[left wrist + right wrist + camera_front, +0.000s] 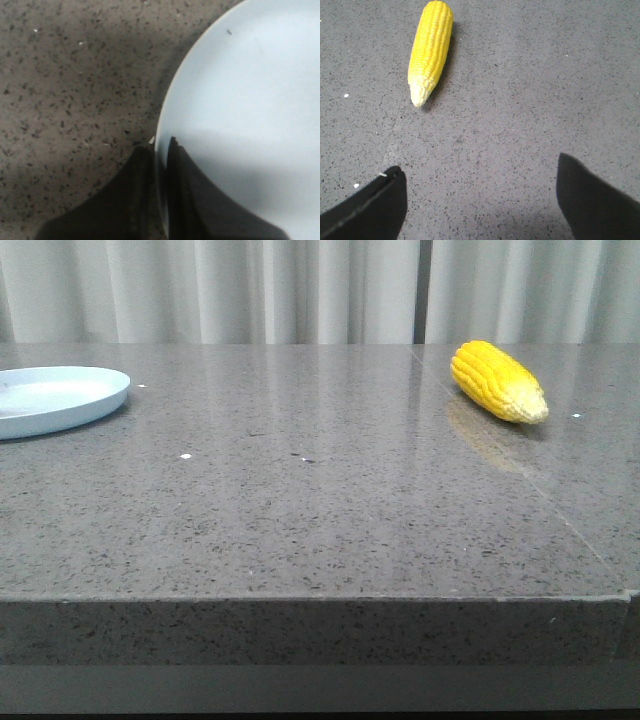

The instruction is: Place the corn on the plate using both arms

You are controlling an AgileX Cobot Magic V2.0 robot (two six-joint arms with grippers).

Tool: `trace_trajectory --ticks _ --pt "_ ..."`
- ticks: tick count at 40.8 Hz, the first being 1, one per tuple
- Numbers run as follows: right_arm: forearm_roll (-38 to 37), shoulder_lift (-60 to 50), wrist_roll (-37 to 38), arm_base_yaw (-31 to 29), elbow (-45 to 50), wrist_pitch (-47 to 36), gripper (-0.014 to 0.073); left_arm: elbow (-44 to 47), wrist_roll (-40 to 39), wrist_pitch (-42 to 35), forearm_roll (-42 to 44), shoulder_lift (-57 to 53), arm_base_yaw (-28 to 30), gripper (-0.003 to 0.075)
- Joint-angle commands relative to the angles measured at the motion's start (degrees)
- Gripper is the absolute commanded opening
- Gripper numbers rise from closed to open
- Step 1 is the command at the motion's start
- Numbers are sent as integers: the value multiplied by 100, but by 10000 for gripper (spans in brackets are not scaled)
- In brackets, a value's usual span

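Nearest the right wrist camera, the right gripper [480, 200] hangs released over bare speckled bench [320, 510], its two dark fingers spread wide with nothing between them. Ahead of it, clear of both fingertips, lies the corn [430, 49], its pale tapered tip pointing back toward the gripper and its long axis running roughly away from it, offset toward one finger. On the other side, the left gripper [159, 150] hangs nearly closed above the rim of the plate [240, 100]. In the front view the corn [498, 381] rests well apart from the plate [60, 400], so the right arm looks the nearer for the pickup.
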Motion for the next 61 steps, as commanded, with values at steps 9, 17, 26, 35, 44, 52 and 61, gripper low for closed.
trace_trajectory --ticks 9,17,26,35,44,52,61 --pt "-50 30 -69 -19 -207 -363 632 -601 31 367 -156 -286 -243 -20" --pt "-50 30 -69 -19 -207 -363 632 -1235 31 837 -354 -286 -778 -20" --pt "-50 30 -69 -19 -207 -363 632 -1447 31 800 -655 -286 -1617 -20" --pt "-50 30 -69 -19 -207 -363 632 -1447 31 749 -668 -139 -2433 -20" --pt "-50 30 -69 -19 -207 -363 632 -1447 31 725 -671 231 -2920 -20" --pt "-50 30 -69 -19 -207 -363 632 -1457 31 740 -693 408 -3029 20" --pt "-50 30 -69 -19 -207 -363 632 -1523 31 822 -473 349 -3029 444"
